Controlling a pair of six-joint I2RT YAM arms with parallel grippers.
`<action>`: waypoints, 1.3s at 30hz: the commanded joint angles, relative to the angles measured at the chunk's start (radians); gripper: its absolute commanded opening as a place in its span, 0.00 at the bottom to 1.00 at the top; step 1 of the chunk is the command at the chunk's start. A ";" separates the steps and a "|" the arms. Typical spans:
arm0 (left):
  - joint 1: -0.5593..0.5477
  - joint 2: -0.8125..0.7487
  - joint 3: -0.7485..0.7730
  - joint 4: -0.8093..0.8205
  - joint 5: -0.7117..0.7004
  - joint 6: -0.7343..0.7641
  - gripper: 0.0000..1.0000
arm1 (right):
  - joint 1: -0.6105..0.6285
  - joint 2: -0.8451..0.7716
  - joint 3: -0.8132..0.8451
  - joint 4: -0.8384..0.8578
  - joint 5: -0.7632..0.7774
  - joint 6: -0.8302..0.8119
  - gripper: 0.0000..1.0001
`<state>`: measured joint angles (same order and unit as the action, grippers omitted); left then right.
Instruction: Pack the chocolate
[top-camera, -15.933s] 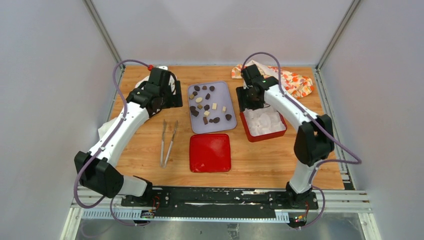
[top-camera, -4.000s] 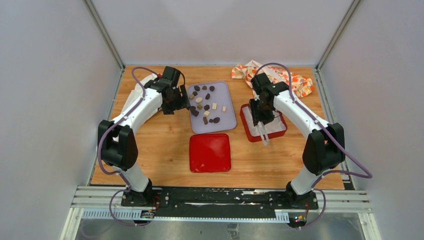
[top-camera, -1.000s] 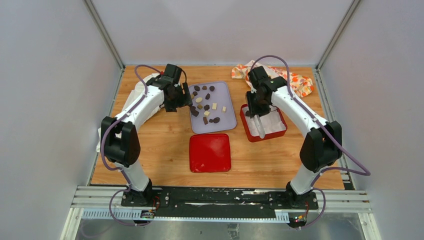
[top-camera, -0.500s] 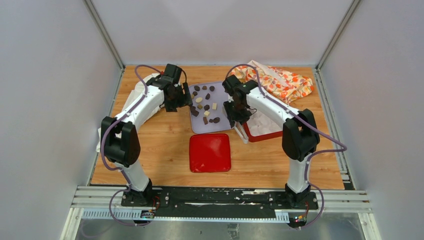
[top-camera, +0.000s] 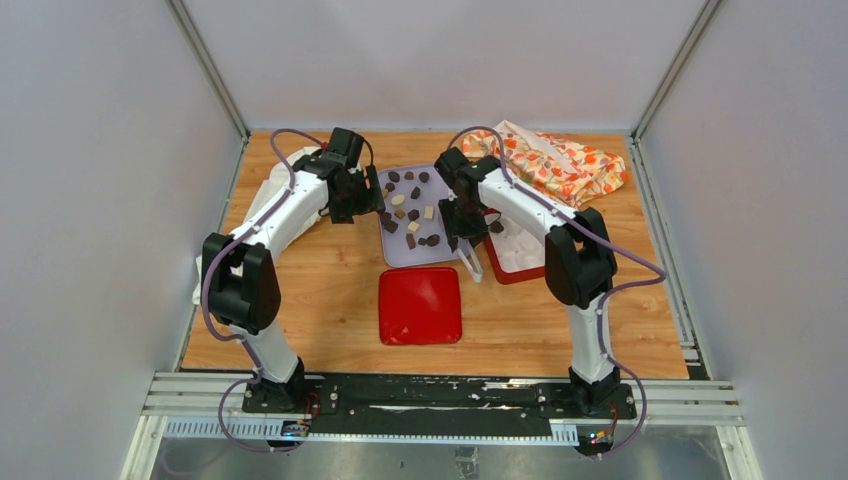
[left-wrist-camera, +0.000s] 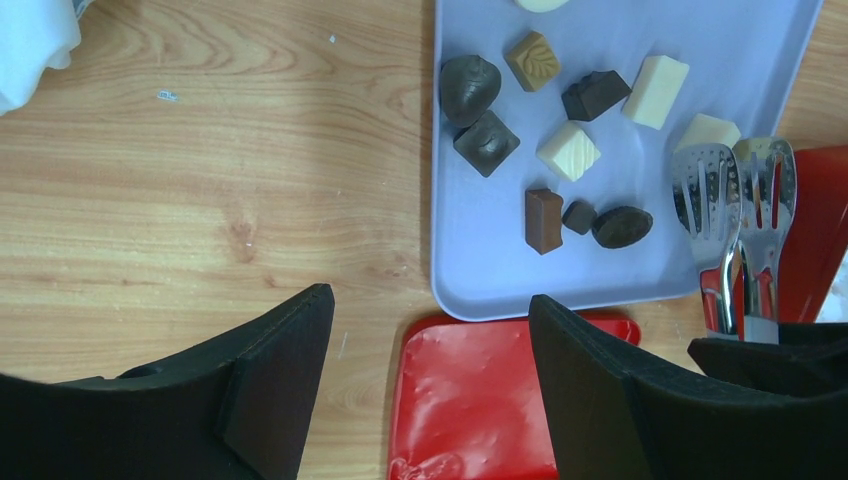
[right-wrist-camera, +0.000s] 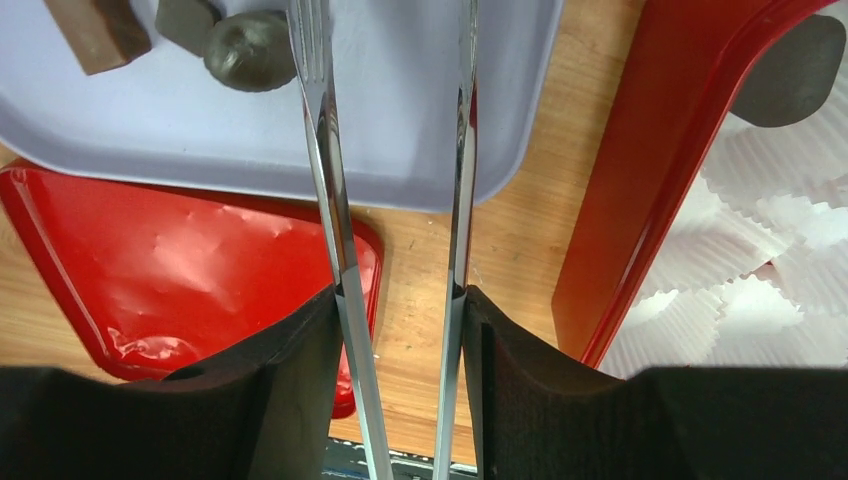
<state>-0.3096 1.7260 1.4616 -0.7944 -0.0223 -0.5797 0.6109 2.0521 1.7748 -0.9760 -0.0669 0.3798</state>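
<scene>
Table (top-camera: 300, 300) first. My landmark is the lavender tray (left-wrist-camera: 480, 260) at mid-table. The patterned cloth (top-camera: 570, 165) lies beyond the tray's far-right corner. The red box (right-wrist-camera: 640, 170) sits just right of the tray, lined with white paper cups (right-wrist-camera: 760, 260). The red lid (top-camera: 420, 305) lies flat just off the tray's near edge.

My left gripper (left-wrist-camera: 430, 300) is released and empty, hovering over the tray's near-left corner. My right gripper (right-wrist-camera: 400, 310) is clenched on the tongs (right-wrist-camera: 322, 150), whose arms stand spread with their tips over the tray's near-right part.

The chocolate (left-wrist-camera: 543, 220) is mostly loose on the tray. One dark lump (right-wrist-camera: 790, 70) looks to be in the box already.

Risks as I judge them:
- A white piece (right-wrist-camera: 250, 50) is at the tong tips. A squeeze off centre could flick it across the tray or over the rim.
- A tip that dips low could catch the rim and shove the tray into the box.
- The tongs could twist in my fingers if the clamp eases too far.
- The piece may drop during the carry over the gap right of the tray.
</scene>
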 joint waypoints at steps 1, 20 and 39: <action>0.009 -0.014 0.002 0.002 0.000 0.021 0.77 | -0.002 0.039 0.056 -0.052 0.040 0.033 0.49; 0.019 0.009 0.034 0.000 0.034 0.039 0.77 | -0.001 0.086 0.129 -0.076 0.046 0.047 0.10; 0.018 0.016 0.030 -0.002 0.036 0.030 0.77 | -0.221 -0.384 -0.283 0.047 0.158 -0.101 0.00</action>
<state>-0.2974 1.7260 1.4700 -0.7944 -0.0013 -0.5529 0.4629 1.6741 1.5906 -0.9218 0.0700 0.3126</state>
